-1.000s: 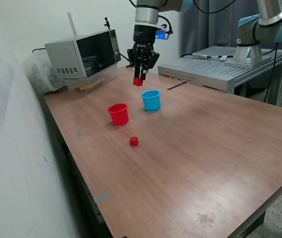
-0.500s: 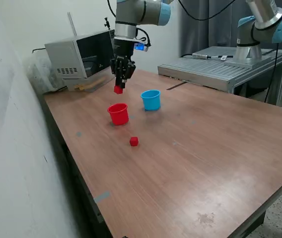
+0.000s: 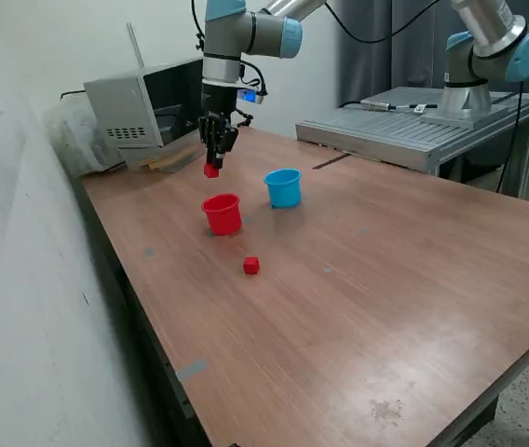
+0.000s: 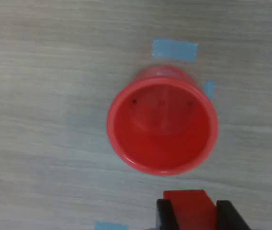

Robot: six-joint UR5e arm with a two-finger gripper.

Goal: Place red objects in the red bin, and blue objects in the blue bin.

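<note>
Two red cubes were in sight. One was clamped between the fingers of the tool (image 3: 212, 164), in the upper left of the exterior view: the held red cube (image 3: 211, 170) hung in the air above and slightly behind the red cup (image 3: 222, 213). The other, the loose red cube (image 3: 251, 265), lay on the wooden counter (image 3: 367, 279), below the red cup in the frame. There was one red cup and one light blue cup (image 3: 283, 187), standing near each other.

A second earlier the tool hung above the blue cup; it had since travelled toward the frame's left, carrying its cube.

In the wrist view the red cup's inside looked empty. The held cube was cut off by the frame's lower edge. I saw no blue cubes.
</note>
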